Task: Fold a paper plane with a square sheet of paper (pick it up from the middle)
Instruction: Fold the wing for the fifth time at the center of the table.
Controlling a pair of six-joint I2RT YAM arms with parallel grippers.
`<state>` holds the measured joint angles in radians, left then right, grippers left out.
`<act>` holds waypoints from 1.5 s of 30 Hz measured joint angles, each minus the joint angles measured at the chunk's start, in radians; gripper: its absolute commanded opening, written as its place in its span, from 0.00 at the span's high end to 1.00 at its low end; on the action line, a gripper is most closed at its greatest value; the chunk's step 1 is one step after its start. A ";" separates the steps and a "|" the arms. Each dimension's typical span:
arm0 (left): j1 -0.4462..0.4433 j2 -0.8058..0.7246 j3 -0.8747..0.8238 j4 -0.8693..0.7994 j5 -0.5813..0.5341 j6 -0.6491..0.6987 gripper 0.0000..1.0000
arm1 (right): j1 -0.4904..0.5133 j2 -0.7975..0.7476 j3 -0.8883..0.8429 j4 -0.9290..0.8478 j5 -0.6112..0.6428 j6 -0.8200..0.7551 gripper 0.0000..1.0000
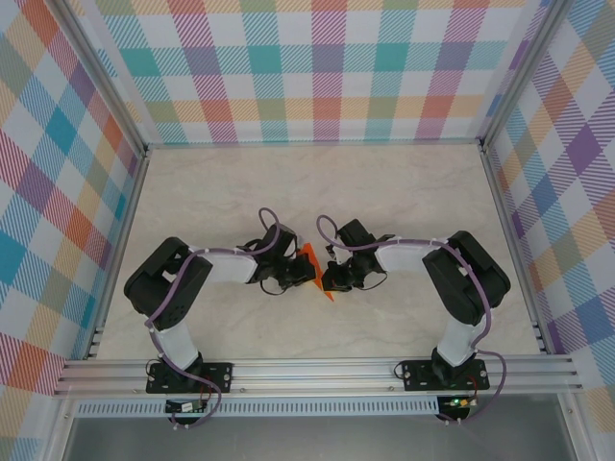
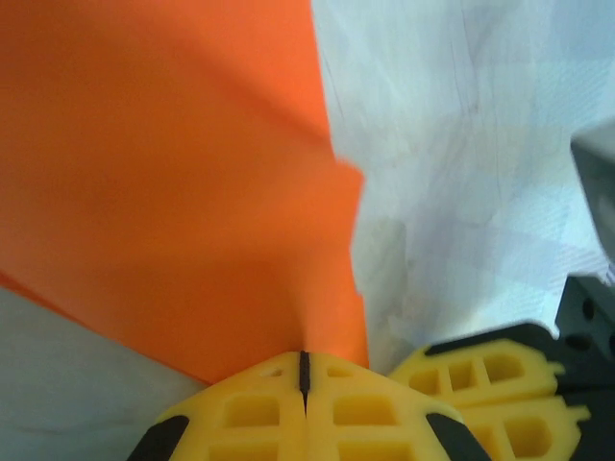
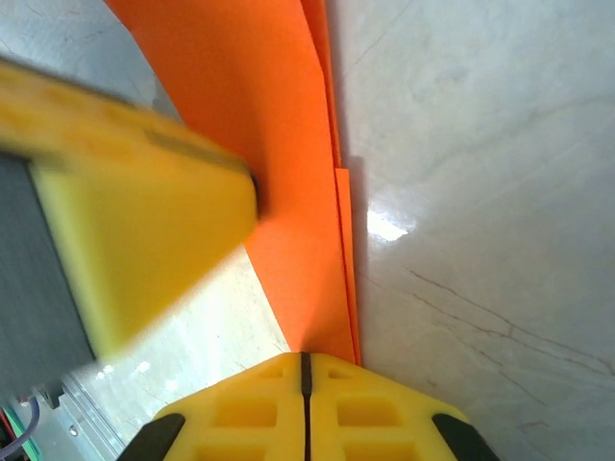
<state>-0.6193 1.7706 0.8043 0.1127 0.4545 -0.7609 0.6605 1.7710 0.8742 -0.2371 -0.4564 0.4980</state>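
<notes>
Left gripper [image 1: 293, 272] and right gripper [image 1: 333, 276], overhead view: you see them nose to nose at the middle of the frame, over the marble table [image 1: 413, 192]. The orange paper [image 1: 310, 263], folded, sits between the two heads, and a pointed corner of it pokes out toward the bottom of the frame. Jaw state is too small to read from up here. Left wrist view: your left gripper [image 2: 304, 360] sits at bottom centre with its yellow fingers [image 2: 252, 411] pressed together, only a thin dark seam between them. The orange paper [image 2: 192, 192] rises straight up from the fingertips and spreads across the upper left, and the shut fingers slide along the paper's face. Right gripper [image 2: 480, 384] shows yellow at lower right, just beside the paper; table [image 2: 461, 144] pale at upper right. Right wrist view: right gripper [image 3: 306, 360] at bottom centre, fingers [image 3: 370, 413] closed tight. The orange paper [image 3: 279, 144] is clamped in the seam and runs as a narrow, layered strip to the top of the frame. Left gripper [image 3: 163, 230] is a blurred yellow block at the left, its tip against the paper's face. Table [image 3: 480, 192] lies along the right side.
</notes>
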 measured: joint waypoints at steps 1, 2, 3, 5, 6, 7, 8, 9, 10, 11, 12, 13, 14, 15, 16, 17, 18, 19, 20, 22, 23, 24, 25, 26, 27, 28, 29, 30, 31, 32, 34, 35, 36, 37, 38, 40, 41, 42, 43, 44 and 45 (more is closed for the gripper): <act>0.020 0.007 0.010 -0.005 0.001 0.012 1.00 | 0.000 0.000 0.000 0.000 0.001 -0.003 0.93; 0.035 0.016 0.017 -0.006 0.008 0.023 1.00 | 0.000 0.000 0.000 0.000 0.001 -0.005 0.93; 0.049 0.025 0.025 -0.007 0.024 0.035 1.00 | 0.000 0.000 0.000 0.000 0.002 -0.005 0.93; 0.066 0.042 0.035 -0.009 0.060 0.056 1.00 | 0.001 0.000 0.000 0.001 0.003 -0.006 0.94; 0.073 0.049 0.040 -0.009 0.078 0.068 1.00 | 0.001 0.000 0.000 0.001 0.003 -0.006 0.94; 0.081 0.056 0.045 -0.009 0.096 0.078 1.00 | 0.001 0.000 0.000 0.003 0.003 -0.007 0.94; 0.087 0.060 0.047 -0.009 0.108 0.086 1.00 | 0.001 0.000 0.000 0.004 0.004 -0.008 0.94; 0.093 0.064 0.048 -0.009 0.120 0.095 1.00 | 0.001 0.000 0.000 0.005 0.005 -0.008 0.94; 0.099 0.067 0.050 -0.009 0.130 0.103 1.00 | 0.001 0.000 -0.001 0.005 0.005 -0.008 0.93; 0.106 0.068 0.050 -0.009 0.135 0.109 1.00 | 0.001 0.000 -0.001 0.005 0.005 -0.008 0.94; 0.114 0.069 0.050 -0.009 0.138 0.119 1.00 | 0.001 0.000 -0.001 0.005 0.005 -0.008 0.94; 0.122 0.069 0.050 -0.009 0.137 0.127 1.00 | 0.002 0.000 -0.001 0.005 0.006 -0.008 0.94; 0.132 0.069 0.051 -0.009 0.138 0.134 1.00 | 0.002 0.000 -0.001 0.005 0.007 -0.008 0.93; 0.140 0.069 0.051 -0.009 0.137 0.142 1.00 | 0.002 0.000 -0.001 0.005 0.007 -0.008 0.94; 0.149 0.069 0.051 -0.009 0.137 0.150 1.00 | 0.002 0.000 -0.001 0.005 0.008 -0.009 0.94; 0.158 0.069 0.052 -0.010 0.138 0.158 1.00 | 0.002 0.000 -0.001 0.005 0.008 -0.009 0.93; 0.164 0.069 0.054 -0.014 0.137 0.165 1.00 | 0.002 0.000 -0.001 0.005 0.008 -0.009 0.94; 0.171 0.069 0.059 -0.023 0.136 0.176 1.00 | 0.002 0.000 -0.001 0.005 0.008 -0.009 0.94; 0.178 0.070 0.066 -0.034 0.131 0.184 1.00 | 0.002 0.001 -0.001 0.005 0.008 -0.009 0.93; 0.192 0.075 0.085 -0.058 0.121 0.204 1.00 | 0.002 0.001 -0.001 0.005 0.008 -0.009 0.94; 0.196 0.079 0.095 -0.068 0.119 0.211 1.00 | 0.002 0.001 -0.001 0.005 0.008 -0.009 0.94; 0.201 0.082 0.104 -0.080 0.114 0.220 1.00 | 0.002 0.001 -0.001 0.005 0.008 -0.009 0.94; 0.203 0.085 0.113 -0.091 0.111 0.228 1.00 | 0.002 0.001 -0.001 0.005 0.008 -0.009 0.94; 0.206 0.087 0.121 -0.102 0.108 0.235 1.00 | 0.002 0.001 -0.001 0.005 0.008 -0.009 0.94; 0.208 0.089 0.129 -0.114 0.103 0.243 1.00 | 0.002 0.001 -0.001 0.005 0.008 -0.009 0.94; 0.211 0.092 0.136 -0.120 0.096 0.253 1.00 | 0.002 0.001 -0.001 0.005 0.008 -0.010 0.94; 0.216 0.095 0.145 -0.128 0.092 0.260 1.00 | 0.002 0.001 -0.001 0.005 0.007 -0.010 0.94; 0.220 0.100 0.155 -0.138 0.092 0.268 1.00 | 0.002 0.001 -0.001 0.005 0.008 -0.010 0.94; 0.224 0.106 0.163 -0.149 0.096 0.277 1.00 | 0.002 0.001 -0.001 0.005 0.008 -0.011 0.94; 0.225 0.110 0.171 -0.158 0.098 0.285 1.00 | 0.002 0.001 -0.001 0.006 0.008 -0.012 0.94; 0.229 0.119 0.186 -0.172 0.105 0.302 1.00 | 0.002 0.001 -0.001 0.009 0.008 -0.013 0.94; 0.232 0.123 0.192 -0.181 0.110 0.309 1.00 | 0.002 0.002 -0.001 0.010 0.010 -0.013 0.94; 0.234 0.126 0.198 -0.189 0.114 0.315 1.00 | 0.002 0.002 -0.001 0.010 0.010 -0.013 0.94; 0.237 0.129 0.201 -0.192 0.115 0.322 1.00 | 0.002 0.002 -0.001 0.010 0.010 -0.013 0.94; 0.241 0.130 0.203 -0.192 0.114 0.328 1.00 | 0.002 0.002 -0.001 0.010 0.010 -0.013 0.94; 0.254 0.131 0.207 -0.192 0.113 0.340 1.00 | 0.002 0.002 -0.001 0.010 0.010 -0.013 0.94; 0.262 0.131 0.208 -0.192 0.111 0.344 1.00 | 0.002 0.002 -0.001 0.010 0.010 -0.013 0.94; 0.274 0.131 0.208 -0.190 0.109 0.350 1.00 | 0.002 0.002 -0.001 0.010 0.010 -0.013 0.94; 0.287 0.131 0.208 -0.190 0.108 0.356 1.00 | 0.002 0.002 -0.001 0.010 0.010 -0.013 0.94; 0.297 0.131 0.208 -0.190 0.107 0.360 1.00 | 0.002 0.002 -0.001 0.011 0.010 -0.013 0.94; 0.307 0.131 0.208 -0.190 0.108 0.364 1.00 | 0.002 0.002 -0.001 0.012 0.010 -0.013 0.94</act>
<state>-0.3126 1.9018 1.0126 -0.0776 0.5621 -0.3973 0.6621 1.7733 0.8734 -0.2253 -0.4461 0.4854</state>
